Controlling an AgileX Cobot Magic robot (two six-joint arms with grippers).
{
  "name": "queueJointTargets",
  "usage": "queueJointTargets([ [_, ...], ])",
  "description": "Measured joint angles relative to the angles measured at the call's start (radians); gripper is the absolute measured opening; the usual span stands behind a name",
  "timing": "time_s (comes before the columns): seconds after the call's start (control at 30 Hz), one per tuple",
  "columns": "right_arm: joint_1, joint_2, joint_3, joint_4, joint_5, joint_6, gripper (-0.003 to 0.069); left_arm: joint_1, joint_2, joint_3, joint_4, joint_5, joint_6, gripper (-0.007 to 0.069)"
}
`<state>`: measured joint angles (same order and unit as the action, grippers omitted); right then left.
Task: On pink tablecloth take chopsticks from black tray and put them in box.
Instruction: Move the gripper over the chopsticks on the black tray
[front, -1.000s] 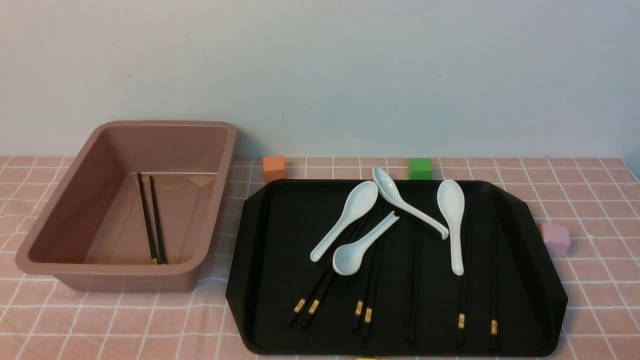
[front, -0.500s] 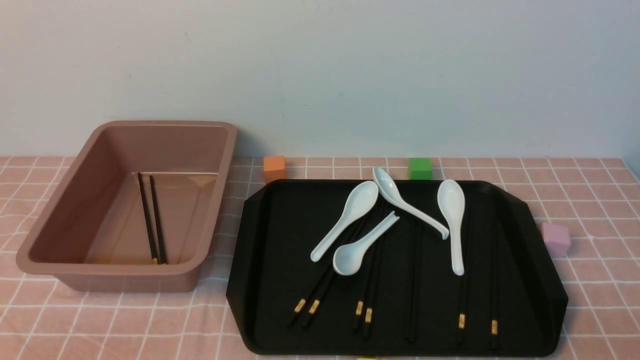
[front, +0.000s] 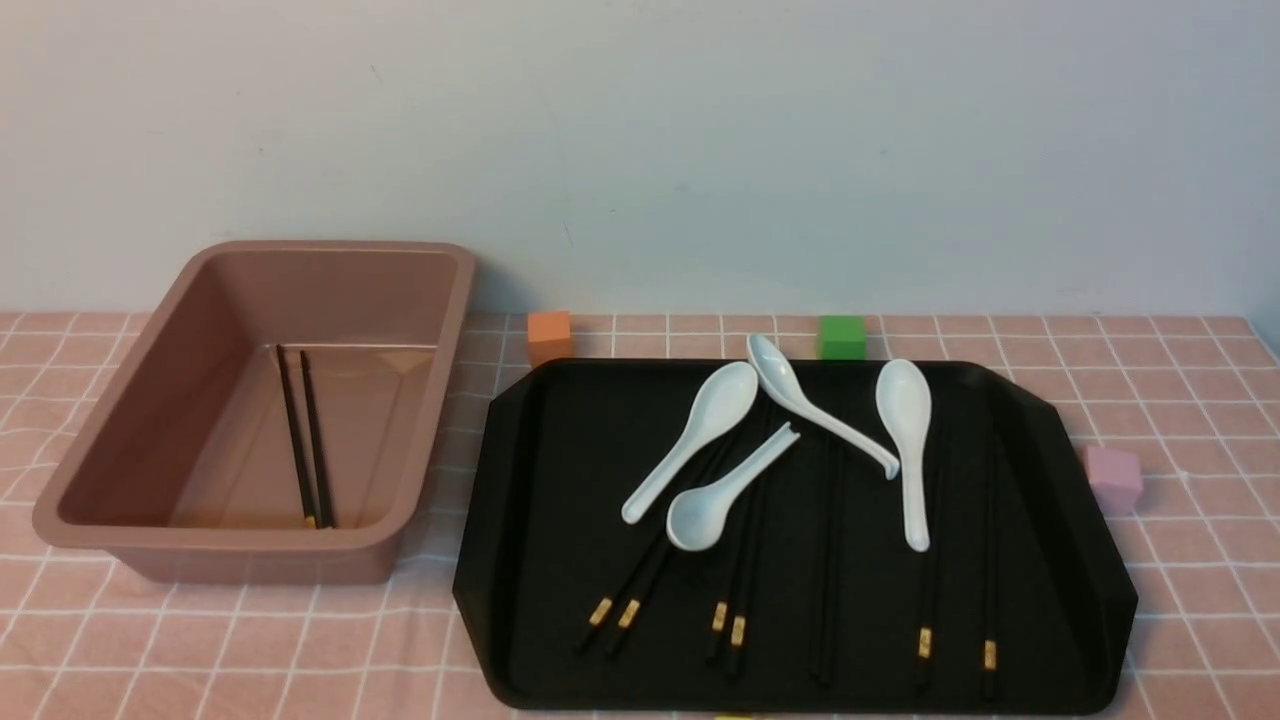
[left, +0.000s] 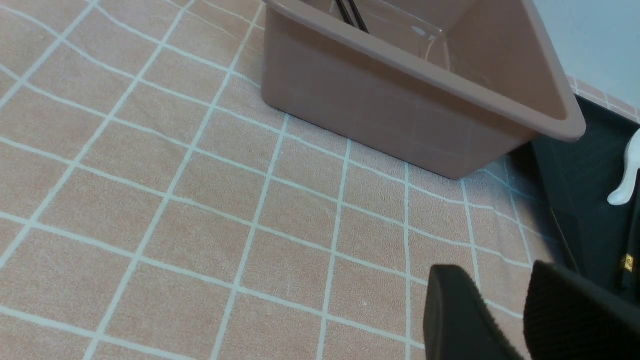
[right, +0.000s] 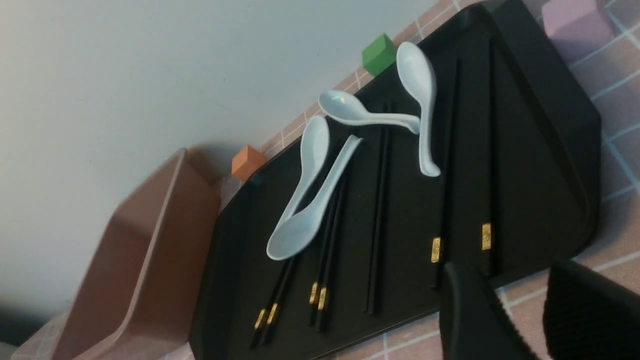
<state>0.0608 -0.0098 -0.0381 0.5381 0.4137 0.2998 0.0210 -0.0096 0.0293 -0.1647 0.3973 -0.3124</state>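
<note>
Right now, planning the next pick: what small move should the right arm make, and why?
Probably lower the right gripper onto the gold-banded end of the rightmost chopstick: its jaws stand open near that edge of the black tray, and the spoons lie clear of it.

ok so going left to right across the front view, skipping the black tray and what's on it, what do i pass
deep dusty-pink plastic box → small orange cube → small green cube → small pale pink cube

Two black chopsticks (front: 294, 440) lie inside the brownish-pink box (front: 230, 538); others lie on the black tray (front: 560, 480).
</note>
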Motion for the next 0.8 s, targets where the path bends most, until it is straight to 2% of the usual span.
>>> queueJointTargets([
  [0.1, 0.000, 0.025, -0.036, -0.006, 0.036, -0.003, 0.0183, 0.000, 0.000, 0.000, 0.000, 0.000, 0.000, 0.0229],
  [0.23, 0.000, 0.153, -0.129, -0.030, 0.127, -0.043, 0.0036, 0.000, 0.000, 0.000, 0.000, 0.000, 0.000, 0.0229],
  [0.3, 0.000, 0.250, -0.204, -0.047, 0.196, -0.094, -0.0004, 0.000, 0.000, 0.000, 0.000, 0.000, 0.000, 0.0229],
  [0.47, 0.000, 0.612, -0.455, -0.158, 0.441, -0.222, 0.0000, 0.000, 0.000, 0.000, 0.000, 0.000, 0.000, 0.0233],
  [0.53, 0.000, 0.677, -0.507, -0.182, 0.469, -0.231, 0.0000, 0.000, 0.000, 0.000, 0.000, 0.000, 0.000, 0.0235],
  [0.67, 0.010, 1.021, -0.711, -0.297, 0.555, -0.243, 0.0000, 0.000, 0.000, 0.000, 0.000, 0.000, 0.000, 0.0238],
  [0.8, 0.083, 1.239, -0.841, -0.346, 0.555, -0.223, 0.0000, 0.000, 0.000, 0.000, 0.000, 0.000, 0.000, 0.0238],
])
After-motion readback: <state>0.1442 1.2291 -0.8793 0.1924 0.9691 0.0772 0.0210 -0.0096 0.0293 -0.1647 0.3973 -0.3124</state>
